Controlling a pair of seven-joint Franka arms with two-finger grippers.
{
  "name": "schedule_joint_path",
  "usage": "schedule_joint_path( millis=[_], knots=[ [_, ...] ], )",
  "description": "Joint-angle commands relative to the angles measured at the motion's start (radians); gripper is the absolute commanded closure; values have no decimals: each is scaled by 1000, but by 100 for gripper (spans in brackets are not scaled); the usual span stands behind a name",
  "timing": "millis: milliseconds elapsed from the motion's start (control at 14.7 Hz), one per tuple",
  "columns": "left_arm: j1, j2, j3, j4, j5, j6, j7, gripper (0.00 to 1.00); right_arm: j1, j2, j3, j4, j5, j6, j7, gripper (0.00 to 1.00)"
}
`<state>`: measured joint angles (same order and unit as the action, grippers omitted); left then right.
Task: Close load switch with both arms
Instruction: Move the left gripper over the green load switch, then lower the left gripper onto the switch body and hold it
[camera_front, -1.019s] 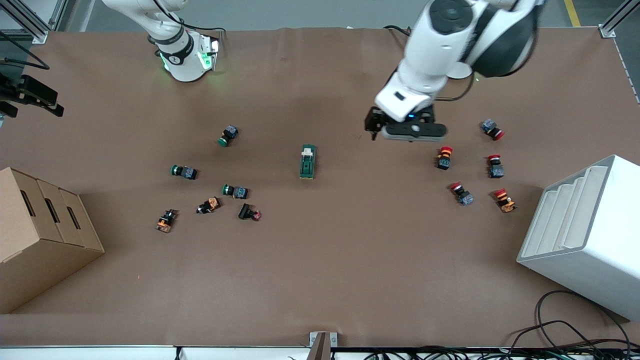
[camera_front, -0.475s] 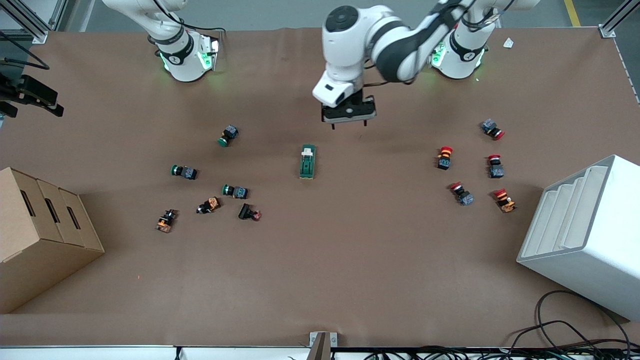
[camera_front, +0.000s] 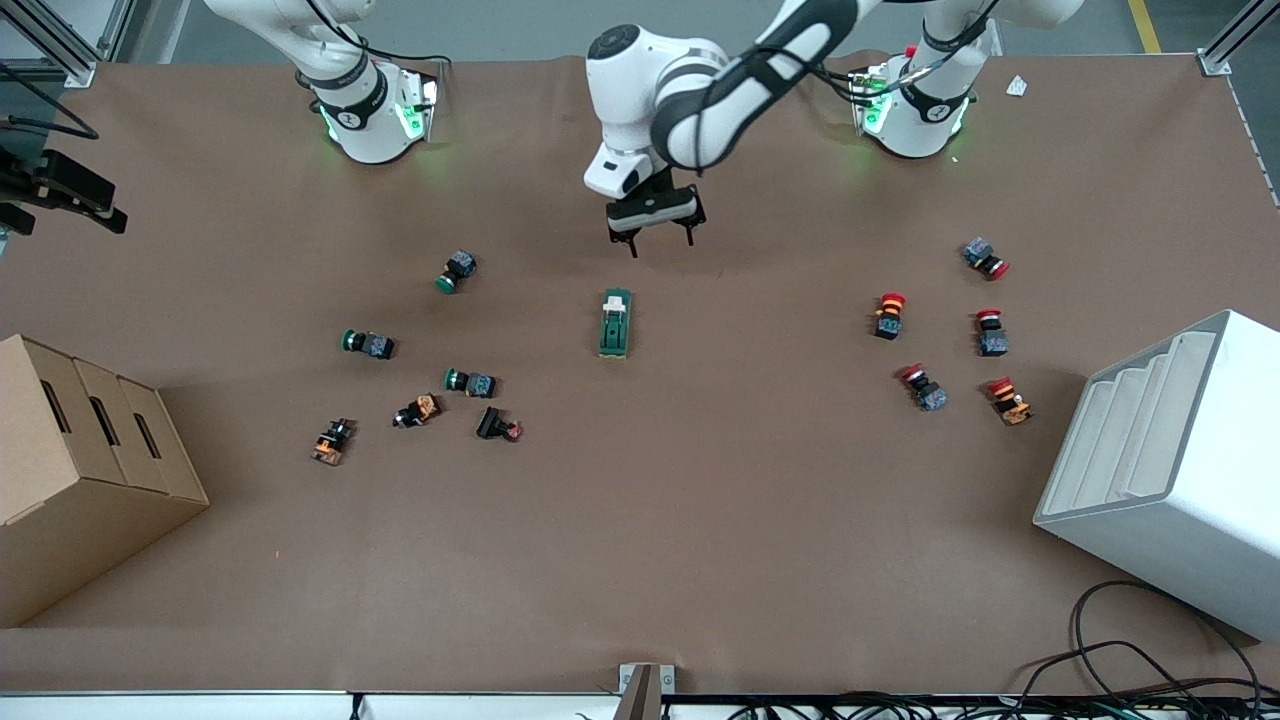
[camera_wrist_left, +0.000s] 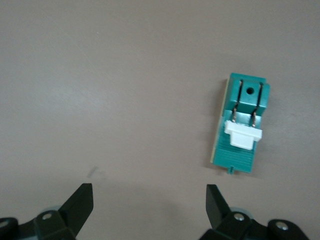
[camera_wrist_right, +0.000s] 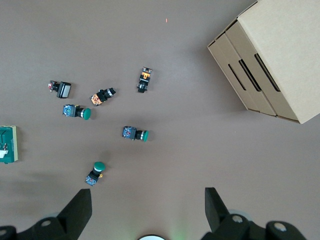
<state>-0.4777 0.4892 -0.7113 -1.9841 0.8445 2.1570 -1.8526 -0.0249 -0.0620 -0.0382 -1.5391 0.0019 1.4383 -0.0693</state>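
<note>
The load switch (camera_front: 615, 323) is a dark green block with a white lever on top, lying in the middle of the table. It also shows in the left wrist view (camera_wrist_left: 241, 127) and at the edge of the right wrist view (camera_wrist_right: 7, 144). My left gripper (camera_front: 660, 243) hangs open over bare table just off the switch's end that faces the arm bases, its fingers (camera_wrist_left: 80, 202) holding nothing. My right gripper (camera_wrist_right: 149, 202) is open and empty, high over the table near its own base (camera_front: 370, 115). It is partly cut off at the left edge of the front view.
Green and orange push-buttons (camera_front: 470, 382) are scattered toward the right arm's end, red ones (camera_front: 888, 315) toward the left arm's end. A cardboard box (camera_front: 70, 470) stands at the right arm's end, a white stepped bin (camera_front: 1170, 470) at the left arm's end.
The left arm has swung from over the red push-buttons toward the middle, bringing its gripper down close to the load switch. The right arm and the objects have not moved.
</note>
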Motion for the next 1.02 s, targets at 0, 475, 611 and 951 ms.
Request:
schedule_joint_path(
  millis=[0, 475, 611, 951],
  knots=[
    [-76, 61, 1, 22, 141, -5, -169, 1, -4, -25, 1, -24, -3, 4, -10, 0],
    [-173, 192, 12, 21, 608, -104, -448, 1, -7, -25, 0, -21, -7, 1, -4, 0],
    [-188, 222, 13, 21, 714, -146, -451, 1, -6, -25, 0, -18, -7, 1, -1, 0],
    [-196, 245, 30, 21, 839, -154, -508, 2, -7, -22, 0, -15, -5, 1, 3, 0]
  ],
)
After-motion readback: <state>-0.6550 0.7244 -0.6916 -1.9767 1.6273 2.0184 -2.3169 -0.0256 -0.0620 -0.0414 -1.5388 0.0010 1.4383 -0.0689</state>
